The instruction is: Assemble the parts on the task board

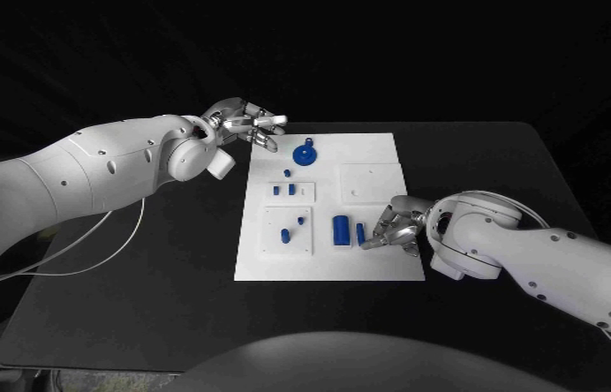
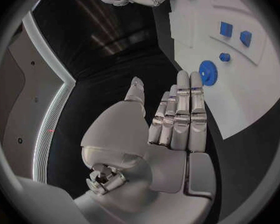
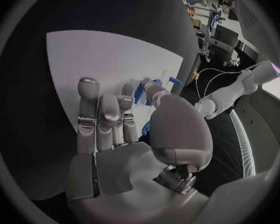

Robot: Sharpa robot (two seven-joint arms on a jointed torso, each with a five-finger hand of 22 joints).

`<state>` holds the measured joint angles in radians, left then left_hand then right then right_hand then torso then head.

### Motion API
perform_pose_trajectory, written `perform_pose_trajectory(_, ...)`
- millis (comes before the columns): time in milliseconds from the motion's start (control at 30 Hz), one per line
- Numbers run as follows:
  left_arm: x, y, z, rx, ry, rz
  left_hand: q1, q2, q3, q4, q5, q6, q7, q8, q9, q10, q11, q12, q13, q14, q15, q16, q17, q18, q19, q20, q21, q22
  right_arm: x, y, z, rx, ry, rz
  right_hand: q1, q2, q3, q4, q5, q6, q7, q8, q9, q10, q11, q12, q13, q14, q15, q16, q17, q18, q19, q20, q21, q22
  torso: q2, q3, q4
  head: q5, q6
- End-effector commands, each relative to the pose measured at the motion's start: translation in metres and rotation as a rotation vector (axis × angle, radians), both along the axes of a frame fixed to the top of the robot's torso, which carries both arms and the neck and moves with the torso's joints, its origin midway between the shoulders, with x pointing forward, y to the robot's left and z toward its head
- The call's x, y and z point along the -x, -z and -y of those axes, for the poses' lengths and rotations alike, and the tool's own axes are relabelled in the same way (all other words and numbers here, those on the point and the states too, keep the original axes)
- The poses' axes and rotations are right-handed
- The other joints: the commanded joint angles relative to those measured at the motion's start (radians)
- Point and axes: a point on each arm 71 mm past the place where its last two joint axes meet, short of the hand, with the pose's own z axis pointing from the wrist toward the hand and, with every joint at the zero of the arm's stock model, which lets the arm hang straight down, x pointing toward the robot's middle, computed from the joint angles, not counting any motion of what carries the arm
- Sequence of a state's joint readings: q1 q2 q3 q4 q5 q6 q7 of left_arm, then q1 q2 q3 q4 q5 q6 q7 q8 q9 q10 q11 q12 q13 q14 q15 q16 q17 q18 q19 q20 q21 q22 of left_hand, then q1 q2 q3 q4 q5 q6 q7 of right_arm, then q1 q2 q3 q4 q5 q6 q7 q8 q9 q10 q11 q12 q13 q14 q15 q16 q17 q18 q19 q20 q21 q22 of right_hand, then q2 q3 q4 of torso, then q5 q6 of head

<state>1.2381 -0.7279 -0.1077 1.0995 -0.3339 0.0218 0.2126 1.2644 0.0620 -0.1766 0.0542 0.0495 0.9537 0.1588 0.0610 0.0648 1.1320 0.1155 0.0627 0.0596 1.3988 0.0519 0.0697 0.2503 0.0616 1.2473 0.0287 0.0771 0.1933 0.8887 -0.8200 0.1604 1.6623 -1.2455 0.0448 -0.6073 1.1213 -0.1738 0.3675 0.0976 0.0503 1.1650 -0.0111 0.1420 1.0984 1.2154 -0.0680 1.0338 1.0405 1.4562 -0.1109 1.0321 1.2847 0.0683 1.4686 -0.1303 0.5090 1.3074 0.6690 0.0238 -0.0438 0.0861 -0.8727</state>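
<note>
The right hand [image 1: 392, 226] hovers at the task board's [image 1: 382, 264] near right edge, fingers curled beside two upright blue blocks [image 1: 342, 229]; whether it grips anything cannot be told. The left hand [image 1: 245, 124], fingers straight and holding nothing, hovers just off the far left corner, near the blue gear [image 1: 305, 154].

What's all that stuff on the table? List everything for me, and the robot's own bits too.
Table: one, black, under everything.
Board: one, white, middle of the table.
Gear: one, blue, round, far end of the board.
Small pieces: several, blue, exact count unclear, near and far halves of the board.
Cables: two, white, on the table by the left arm.
Left robot hand: one, silver, fingers straight, holding nothing, at the board's far left corner.
Right robot hand: one, silver, fingers at the blue pieces; grip unclear.
</note>
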Motion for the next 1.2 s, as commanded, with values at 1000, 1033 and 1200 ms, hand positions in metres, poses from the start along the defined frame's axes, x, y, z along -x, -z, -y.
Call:
perform_pose_trajectory(1000, 0.001, 0.001, 0.001, 0.006, 0.014, -0.003, -0.007, -0.003, -0.001, 0.003, -0.001, -0.006, 0.000, 0.003, 0.002, -0.008, 0.001, 0.001, 0.001, -0.007, 0.001, -0.002, -0.002, -0.006, 0.000, 0.005, 0.004, -0.002, -0.005, 0.018, 0.002, 0.058, 0.025, -0.083, -0.026, -0.003, 0.048, -0.064, 0.000, 0.007, -0.001, -0.012, -0.015, 0.003, 0.003, 0.003, 0.006, 0.003, 0.004, 0.001, 0.003, -0.017, 0.044, 0.001, 0.005, 0.022, 0.000, 0.0004, -0.0001, -0.002, 0.000)
perform_pose_trajectory(1033, 0.001, 0.001, 0.001, 0.006, 0.014, -0.003, -0.007, -0.003, -0.001, 0.003, -0.001, -0.006, 0.000, 0.003, 0.002, -0.008, 0.001, 0.001, 0.001, -0.007, 0.001, -0.002, -0.002, -0.006, 0.000, 0.005, 0.004, -0.002, -0.005, 0.018, 0.002, 0.057, 0.025, -0.082, -0.029, -0.005, 0.046, -0.064, 0.000, 0.007, -0.001, -0.012, -0.015, 0.002, 0.003, 0.003, 0.005, 0.003, 0.004, 0.000, 0.002, -0.016, 0.044, 0.001, 0.003, 0.022, 0.000, 0.0003, -0.0002, -0.002, 0.000)
perform_pose_trajectory(1200, 0.001, 0.000, 0.001, 0.006, 0.014, -0.003, -0.007, -0.003, -0.001, 0.003, -0.001, -0.006, 0.000, 0.003, 0.002, -0.008, 0.001, 0.001, 0.001, -0.007, 0.001, -0.002, -0.002, -0.006, 0.000, 0.005, 0.004, -0.002, -0.005, 0.017, 0.003, 0.044, 0.028, -0.076, -0.036, -0.014, 0.037, -0.063, 0.001, 0.004, 0.001, -0.011, -0.014, -0.002, 0.005, -0.001, 0.002, 0.000, 0.004, -0.004, -0.001, -0.015, 0.043, 0.001, -0.006, 0.019, 0.000, 0.0007, -0.0008, -0.003, 0.000)
